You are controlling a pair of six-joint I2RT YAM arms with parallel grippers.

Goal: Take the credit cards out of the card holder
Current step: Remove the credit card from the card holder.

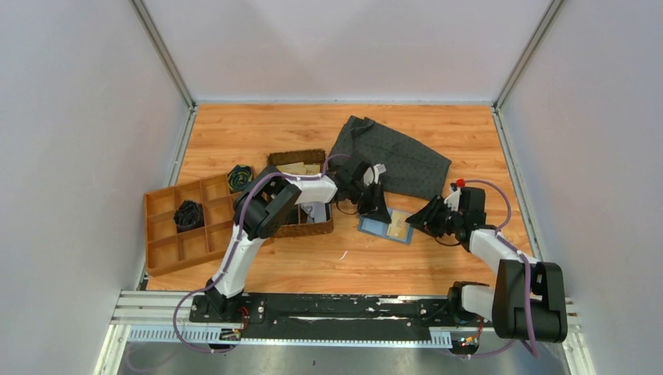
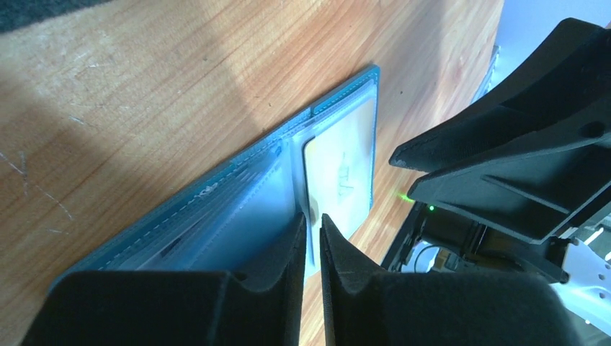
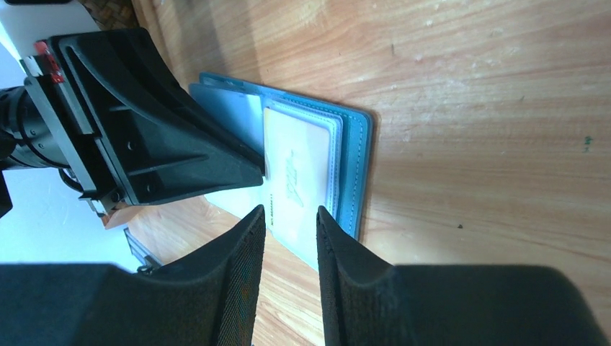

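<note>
The blue-teal card holder [image 1: 377, 229] lies open on the wooden table; it also shows in the left wrist view [image 2: 216, 209] and the right wrist view [image 3: 357, 166]. A pale credit card [image 1: 400, 225] sits in its right panel and sticks out of the far edge. My left gripper [image 1: 376, 208] stands on the holder's fold, its jaws nearly shut on a thin pale inner flap [image 2: 311, 218]. My right gripper [image 1: 421, 220] is partly closed at the holder's right edge, its tips over the card's protruding end [image 3: 290, 210]. Any other cards are hidden.
A dark grey dotted cloth [image 1: 395, 156] lies behind the holder. A brown woven basket [image 1: 301, 195] sits under the left arm. An orange divided tray [image 1: 168, 238] with a dark bundle [image 1: 188, 213] is at the left. Walls close in both sides.
</note>
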